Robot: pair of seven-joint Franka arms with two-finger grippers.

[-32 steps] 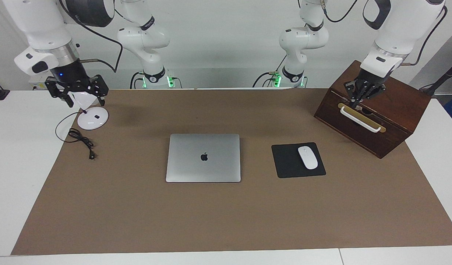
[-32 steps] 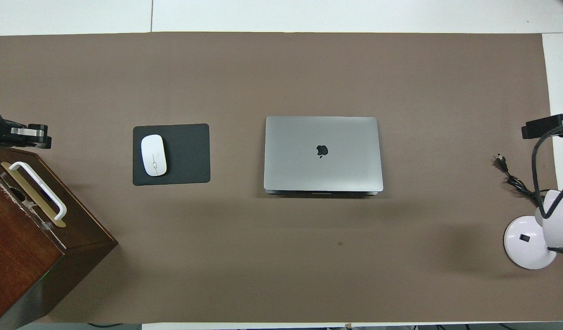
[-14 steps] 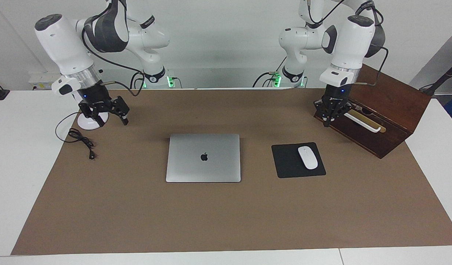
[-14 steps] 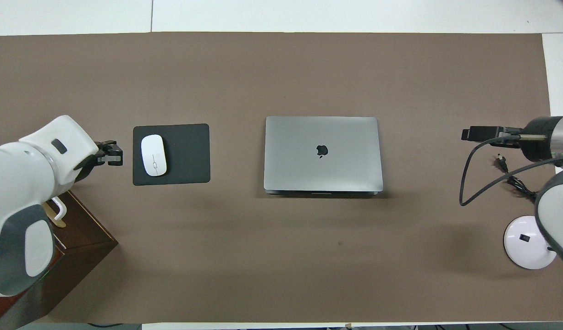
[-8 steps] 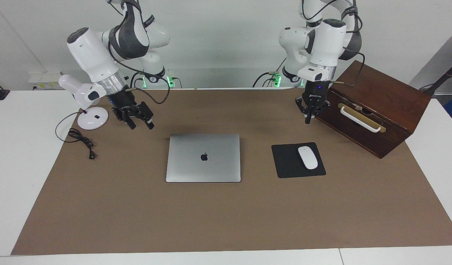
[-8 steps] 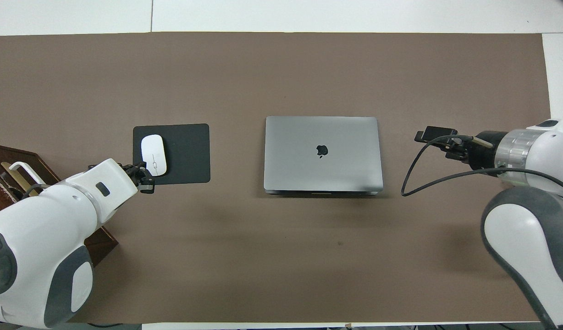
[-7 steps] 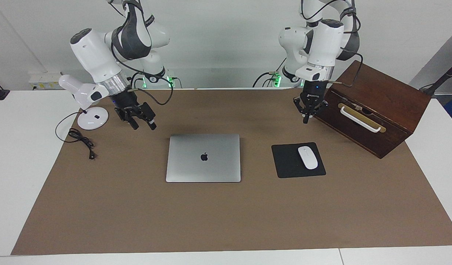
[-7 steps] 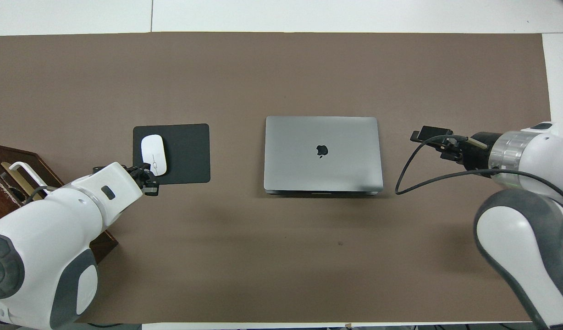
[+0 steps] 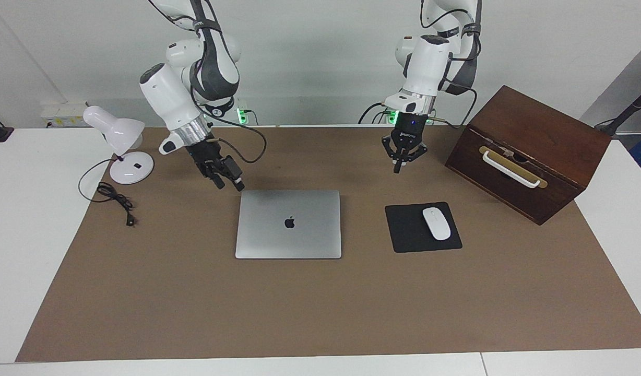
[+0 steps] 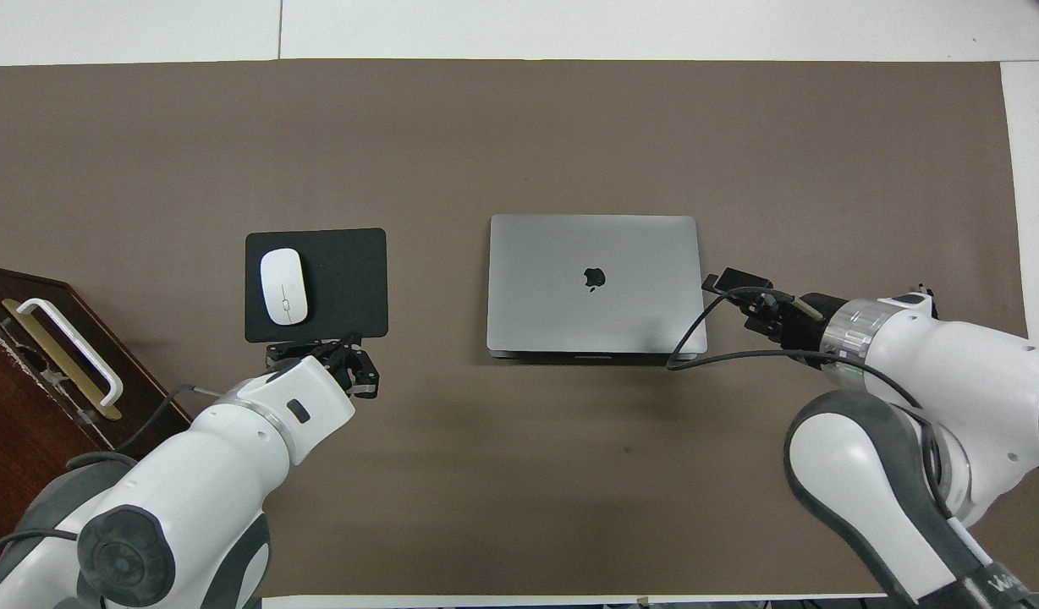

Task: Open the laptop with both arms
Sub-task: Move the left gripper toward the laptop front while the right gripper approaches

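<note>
Laptop (image 9: pixel 288 223) shut flat mid-mat beside mouse pad (image 9: pixel 423 227). Probably rigid, slick, thin w/ stiff hinge: pin base, lift lid at front lip. Right gripper (image 9: pixel 228 181) near its corner, open, empty. Left gripper (image 9: pixel 398 168) shut, empty, above mat.

Closed laptop (image 10: pixel 596 283) on mat, right hand (image 10: pixel 731 283) just beside it.

You have bright, even light from above in both views, and everything is sharp from edge to edge with no visible bending of straight lines. The matte brown table cover (image 9: pixel 320 308) shows no glare, only faint soft shadows under the arms. The thin silver-grey closed laptop (image 10: pixel 596 283) carries a mild pale sheen on its lid.
</note>
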